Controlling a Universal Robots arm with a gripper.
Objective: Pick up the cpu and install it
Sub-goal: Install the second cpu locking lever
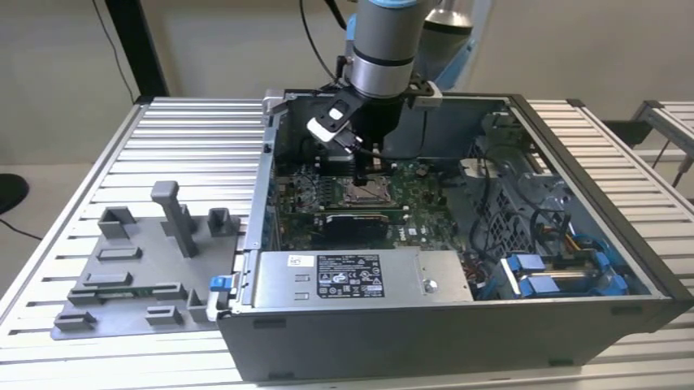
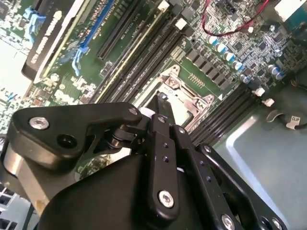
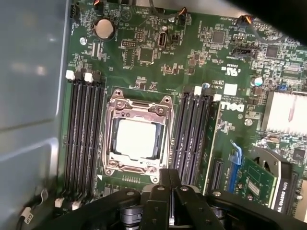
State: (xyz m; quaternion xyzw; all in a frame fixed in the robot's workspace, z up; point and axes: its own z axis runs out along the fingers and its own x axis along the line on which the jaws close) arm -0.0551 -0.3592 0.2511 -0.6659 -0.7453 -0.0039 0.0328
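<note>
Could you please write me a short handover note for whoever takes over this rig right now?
End effector: shut, nothing visible between its fingers, close over the socket inside the open grey metal computer case.
Pale silver-white square cpu: lying flat in the metal-framed square socket of the green motherboard.
Done: pickup and placing, by the look of it.
Left: I cannot tell whether the socket is latched; check the seating.

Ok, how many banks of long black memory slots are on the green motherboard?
2. One bank lies between the metal-framed square socket and the grey case wall; the other bank flanks the socket's opposite side. The gripper may hide more.
</note>
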